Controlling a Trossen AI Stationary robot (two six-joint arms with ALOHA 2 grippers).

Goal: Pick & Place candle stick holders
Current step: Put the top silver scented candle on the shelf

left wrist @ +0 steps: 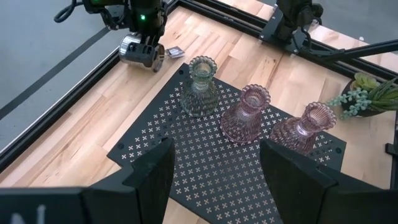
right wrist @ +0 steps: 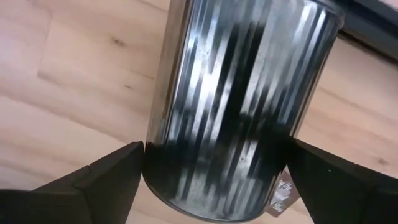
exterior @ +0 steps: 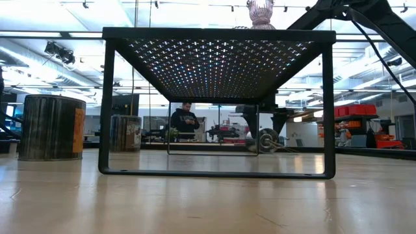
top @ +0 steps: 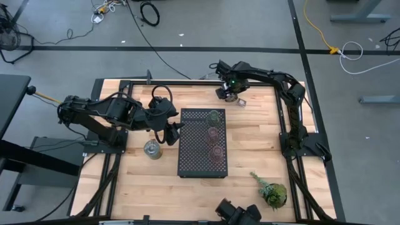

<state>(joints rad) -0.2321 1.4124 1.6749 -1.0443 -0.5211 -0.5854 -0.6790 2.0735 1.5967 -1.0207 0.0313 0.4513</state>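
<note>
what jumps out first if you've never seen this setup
The black perforated tray in the middle of the wooden table draws the eye, with a pale green glass holder and two pinkish-brown holders standing in a row along one side. Next is the right gripper at the far edge, its fingers around a silvery metal holder, while the left gripper hovers at the tray's left side above another silvery holder.
</note>
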